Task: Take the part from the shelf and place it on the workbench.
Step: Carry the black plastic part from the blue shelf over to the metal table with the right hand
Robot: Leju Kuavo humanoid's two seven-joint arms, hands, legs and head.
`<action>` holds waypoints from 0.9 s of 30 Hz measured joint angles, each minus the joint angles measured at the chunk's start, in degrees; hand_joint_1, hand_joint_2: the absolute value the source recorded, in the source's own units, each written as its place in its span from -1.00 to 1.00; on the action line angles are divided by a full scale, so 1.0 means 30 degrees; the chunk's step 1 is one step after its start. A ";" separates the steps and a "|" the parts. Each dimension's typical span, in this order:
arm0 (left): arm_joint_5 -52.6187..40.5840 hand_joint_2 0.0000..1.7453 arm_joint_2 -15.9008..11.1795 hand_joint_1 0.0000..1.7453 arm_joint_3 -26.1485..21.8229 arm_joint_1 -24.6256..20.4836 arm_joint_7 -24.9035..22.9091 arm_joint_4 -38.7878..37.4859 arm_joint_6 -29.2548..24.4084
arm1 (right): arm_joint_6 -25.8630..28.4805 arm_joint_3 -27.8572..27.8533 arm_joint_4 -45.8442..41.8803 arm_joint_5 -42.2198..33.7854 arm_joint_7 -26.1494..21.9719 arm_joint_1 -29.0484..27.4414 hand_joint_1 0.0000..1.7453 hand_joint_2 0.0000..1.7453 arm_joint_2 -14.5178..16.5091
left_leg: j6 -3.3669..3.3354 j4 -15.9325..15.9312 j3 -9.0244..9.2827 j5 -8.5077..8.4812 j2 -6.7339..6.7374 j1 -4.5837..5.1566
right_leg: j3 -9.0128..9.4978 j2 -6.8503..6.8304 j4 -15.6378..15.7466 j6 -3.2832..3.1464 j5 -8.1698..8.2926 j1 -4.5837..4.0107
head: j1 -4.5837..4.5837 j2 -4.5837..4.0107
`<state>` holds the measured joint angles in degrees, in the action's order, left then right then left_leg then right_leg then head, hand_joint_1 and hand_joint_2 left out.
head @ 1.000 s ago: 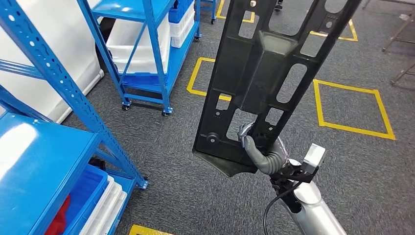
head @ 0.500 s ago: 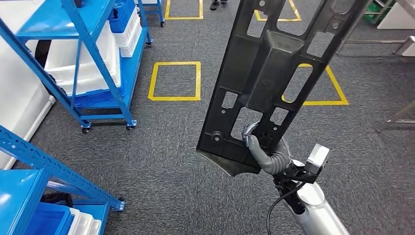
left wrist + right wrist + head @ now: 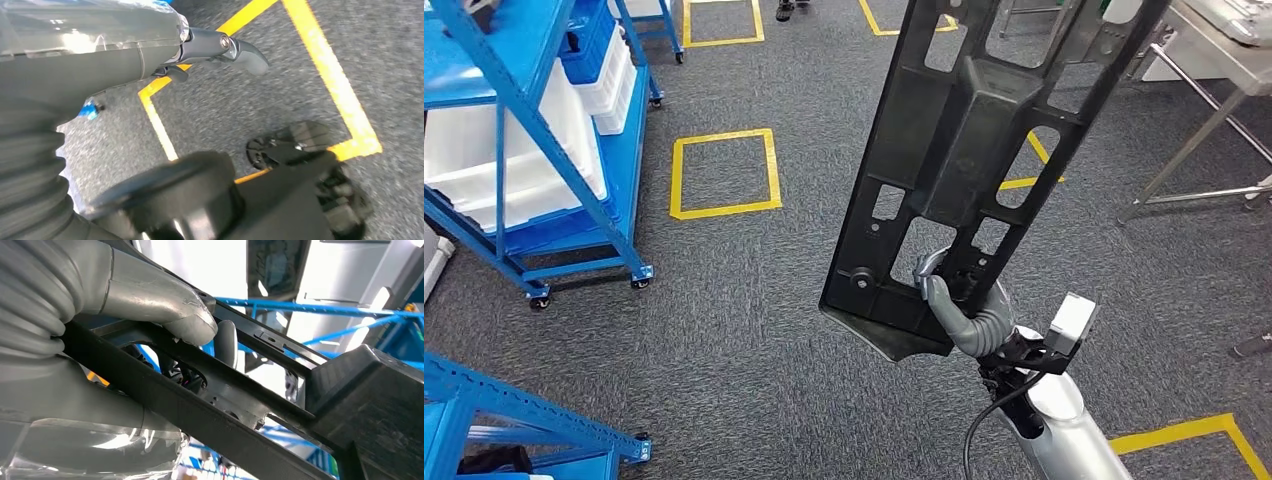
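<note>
Right hand [image 3: 959, 305] grips black part [image 3: 984, 140] near its lower end, fingers hooked through slot, thumb [image 3: 165, 307] pressed on rib. Part upright, tilted slightly, held over grey carpet [image 3: 724, 320]. Blue shelf [image 3: 514, 150] well left of part, metal workbench [image 3: 1224, 50] to part's right. Left hand [image 3: 220, 47] hangs over floor, holding nothing, fingers apart.

The right arm [image 3: 1064, 430] rises from the lower edge of the head view, silver forearm angled up and inward, with the right hand [image 3: 959, 310] at its top gripping the part [image 3: 969, 150] near its lower end (thumb [image 3: 165, 310] pressed on a rib, fingers hooked through an opening). The left hand [image 3: 220, 47] hangs low over the floor, fingers loosely extended and holding nothing.
</note>
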<state>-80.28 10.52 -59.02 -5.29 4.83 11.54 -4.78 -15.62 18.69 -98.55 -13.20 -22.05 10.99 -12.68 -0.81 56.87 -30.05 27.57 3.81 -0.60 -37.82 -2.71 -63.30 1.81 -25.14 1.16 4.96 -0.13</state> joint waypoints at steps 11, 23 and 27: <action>0.0217 1.00 0.0106 -1.00 0.0013 -0.0183 -0.0568 -0.0007 0.0357 | -0.0084 -0.0189 0.0002 0.0049 0.0086 0.0299 1.00 1.00 -0.0055 | 0.0789 0.5222 -0.2110 0.2771 -0.1025 -0.0002 | 0.0938 0.1223 0.1812 -0.1028 0.0286 -0.0194 | 0.0002 0.0000; 0.0386 1.00 0.0268 -1.00 0.0007 -0.0168 -0.0162 -0.0009 0.0115 | -0.0209 -0.0344 -0.0002 0.0199 0.0142 0.0378 1.00 1.00 0.0022 | -0.0189 -0.0002 -0.0302 -0.0303 -0.1549 -0.0078 | -0.0031 0.2170 0.0267 -0.0162 -0.0401 -0.0115 | -0.0009 0.0000; 0.0465 1.00 0.0275 -1.00 -0.0005 -0.0051 0.0086 -0.0007 0.0015 | -0.0260 -0.0351 0.0135 0.0217 0.0160 0.0497 1.00 1.00 0.0124 | -0.0245 -0.0014 -0.0272 -0.0254 -0.0633 -0.0004 | -0.1972 0.1011 -0.3642 -0.0007 -0.1779 0.0001 | -0.0015 0.0000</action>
<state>-78.89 11.34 -59.04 -5.44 5.09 11.52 -4.74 -16.40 17.64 -98.15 -12.55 -21.57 12.48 -12.31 -1.54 56.83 -30.87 26.80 1.91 -0.61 -43.74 0.32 -74.22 1.78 -30.48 1.16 4.92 -0.13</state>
